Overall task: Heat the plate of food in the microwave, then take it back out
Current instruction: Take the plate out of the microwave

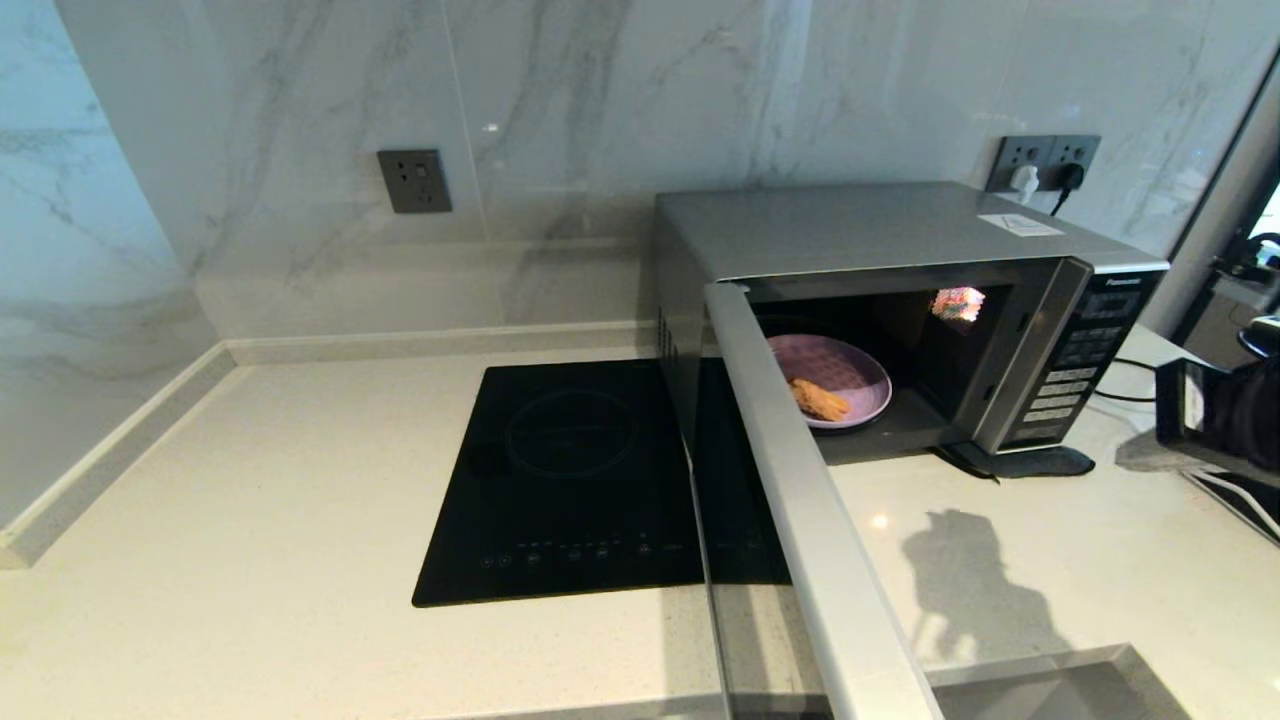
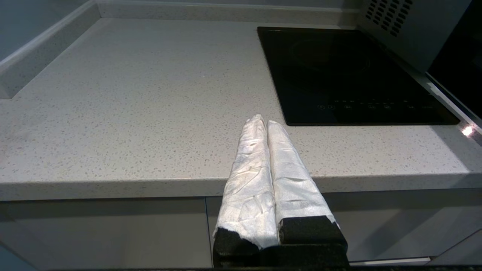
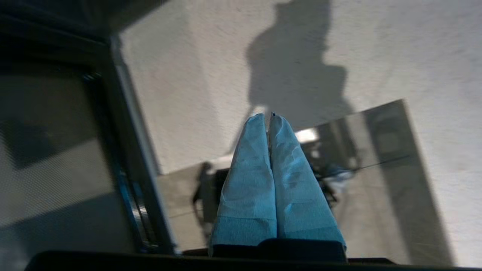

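so the plate of food (image 1: 838, 372) sits inside the microwave (image 1: 900, 240), door (image 1: 800, 500) open; heating or removal remains. left claw (image 2: 263, 119) at the counter's front edge and right claw (image 3: 268, 117) near the door, both closed, empty.

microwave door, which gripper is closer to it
Right. The right gripper, shut, hovers just beside the open microwave door; the left gripper, shut, sits back past the countertop edge.

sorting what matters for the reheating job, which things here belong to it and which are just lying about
Part of the job:
- plate of food, sitting inside the microwave
- microwave, door swung open
- right tool, shut, above the countertop near the open door
- left tool, shut, idle at the counter's front edge

Just there:
- induction cooktop
- wall sockets
- countertop
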You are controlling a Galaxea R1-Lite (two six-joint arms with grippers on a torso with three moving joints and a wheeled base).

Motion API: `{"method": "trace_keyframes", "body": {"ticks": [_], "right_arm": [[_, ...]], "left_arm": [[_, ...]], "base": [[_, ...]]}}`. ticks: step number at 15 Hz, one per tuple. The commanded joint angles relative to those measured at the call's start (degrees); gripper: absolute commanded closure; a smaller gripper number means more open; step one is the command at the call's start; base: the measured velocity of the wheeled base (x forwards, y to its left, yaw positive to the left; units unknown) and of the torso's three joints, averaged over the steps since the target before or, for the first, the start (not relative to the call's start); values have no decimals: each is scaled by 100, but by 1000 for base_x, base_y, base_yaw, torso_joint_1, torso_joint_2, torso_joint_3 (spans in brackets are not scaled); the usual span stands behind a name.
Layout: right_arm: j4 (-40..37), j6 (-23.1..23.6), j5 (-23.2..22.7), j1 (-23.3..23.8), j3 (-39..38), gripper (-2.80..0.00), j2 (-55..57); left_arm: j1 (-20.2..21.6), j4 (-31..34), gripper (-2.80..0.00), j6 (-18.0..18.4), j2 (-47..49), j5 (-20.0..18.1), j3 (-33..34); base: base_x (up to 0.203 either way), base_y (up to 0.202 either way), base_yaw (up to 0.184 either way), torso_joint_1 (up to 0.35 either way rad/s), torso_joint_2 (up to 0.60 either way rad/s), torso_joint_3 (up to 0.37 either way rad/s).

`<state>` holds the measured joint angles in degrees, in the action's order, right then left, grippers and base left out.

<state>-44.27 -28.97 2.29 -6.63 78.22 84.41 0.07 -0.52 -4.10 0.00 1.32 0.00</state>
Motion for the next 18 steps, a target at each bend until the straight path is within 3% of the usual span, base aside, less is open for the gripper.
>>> {"method": "trace_keyframes", "body": {"ticks": [1, 4, 5, 10, 14, 18], "right_arm": [[111, -689, -194, -3, 200, 0, 480], [136, -1135, -460, -5, 527, 0, 983], [149, -1223, -532, -8, 694, -280, 1156], [463, -1375, -1021, -5, 1084, -280, 1849], [1130, -2242, -996, -74, 1436, -280, 2487], [1238, -2583, -935, -84, 1549, -280, 2938]], "left_arm": [[1, 0, 0, -3, 9, 0, 0], [1, 0, 0, -3, 9, 0, 0], [1, 0, 0, -3, 9, 0, 0], [1, 0, 0, -3, 9, 0, 0], [1, 0, 0, -3, 9, 0, 0], [1, 0, 0, -3, 9, 0, 0]], "base": [[0, 0, 0, 0, 0, 0], [0, 0, 0, 0, 0, 0], [0, 0, 0, 0, 0, 0], [0, 0, 0, 0, 0, 0], [0, 0, 0, 0, 0, 0], [0, 0, 0, 0, 0, 0]]}}
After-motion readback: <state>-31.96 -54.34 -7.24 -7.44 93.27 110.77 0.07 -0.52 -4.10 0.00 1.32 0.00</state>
